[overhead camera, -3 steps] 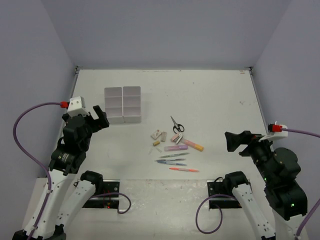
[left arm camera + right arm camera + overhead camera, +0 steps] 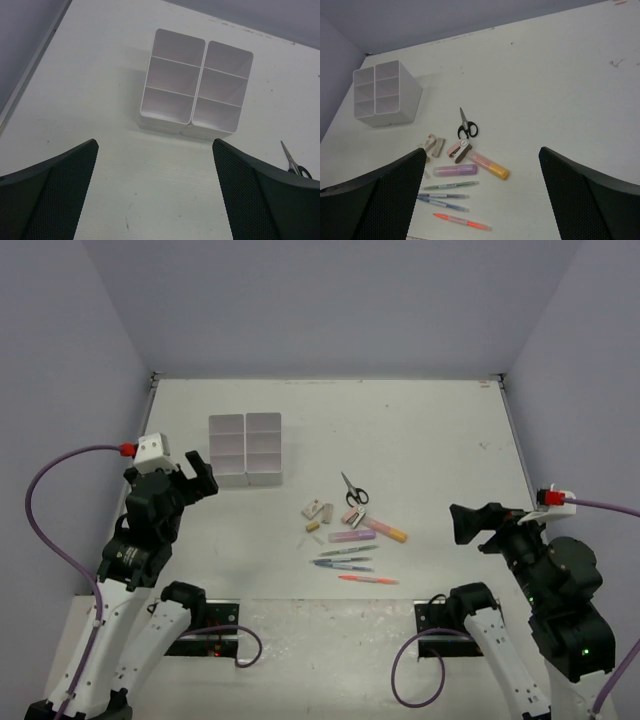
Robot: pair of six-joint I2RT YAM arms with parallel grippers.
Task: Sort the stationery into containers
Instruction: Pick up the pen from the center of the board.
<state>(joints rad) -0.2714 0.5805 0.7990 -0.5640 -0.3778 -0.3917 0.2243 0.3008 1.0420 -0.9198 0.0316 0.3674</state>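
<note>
- My left arm is folded high at the near left of the table (image 2: 420,430), with the wrist tipped down toward the tray block (image 2: 245,447).
- My left fingers (image 2: 60,190) are spread wide and hold nothing. They hover short of the block's near wall.
- My right arm crouches well to the right of the block, wrist pointing left. My right fingers (image 2: 585,195) are also spread wide and empty.
- The stationery lies loose, right of the block and nearer to me: erasers (image 2: 316,509), scissors (image 2: 353,491), markers (image 2: 351,536), then the pens (image 2: 348,551) farthest from it.
</note>
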